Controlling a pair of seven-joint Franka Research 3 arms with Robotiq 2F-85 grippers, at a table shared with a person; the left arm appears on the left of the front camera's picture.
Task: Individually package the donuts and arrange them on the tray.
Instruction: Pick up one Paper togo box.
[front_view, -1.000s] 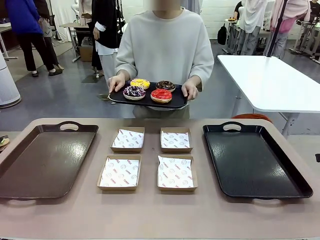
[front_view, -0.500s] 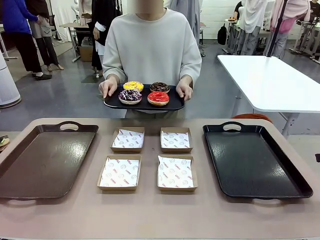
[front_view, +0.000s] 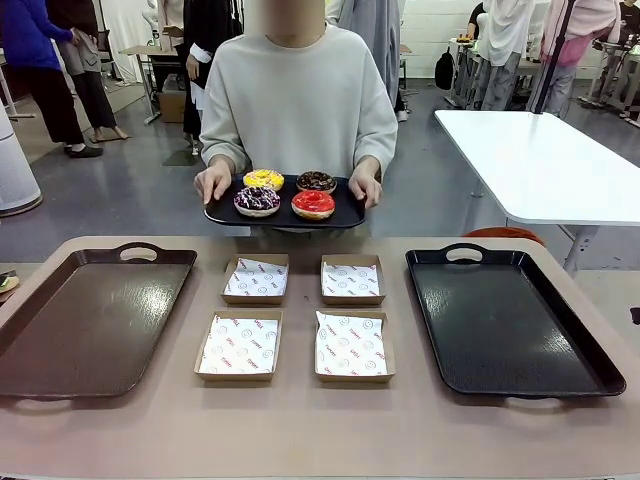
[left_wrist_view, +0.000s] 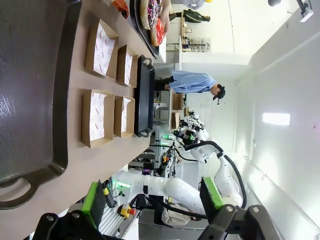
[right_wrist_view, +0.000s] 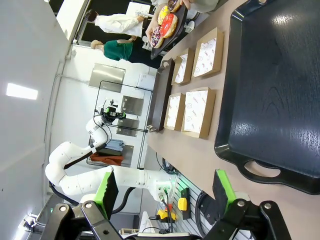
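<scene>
Grippers: my left gripper (left_wrist_view: 151, 200) and right gripper (right_wrist_view: 165, 192) both stand spread wide, grasping nothing. Four paper-lined brown cardboard boxes (front_view: 238, 347) sit between a long brown tray (front_view: 60, 340) and a long black tray (front_view: 520, 330). Beyond the table's far edge, a person's hands (front_view: 212, 182) hold a small black tray (front_view: 285, 218) carrying four iced ring donuts (front_view: 313, 204).

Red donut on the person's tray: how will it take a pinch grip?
Glossy icing on the red donut suggests a slick top, likely to smear. It lies flat, so it probably won't roll. The puffy ring looks soft; a hard pinch may dent it.
</scene>
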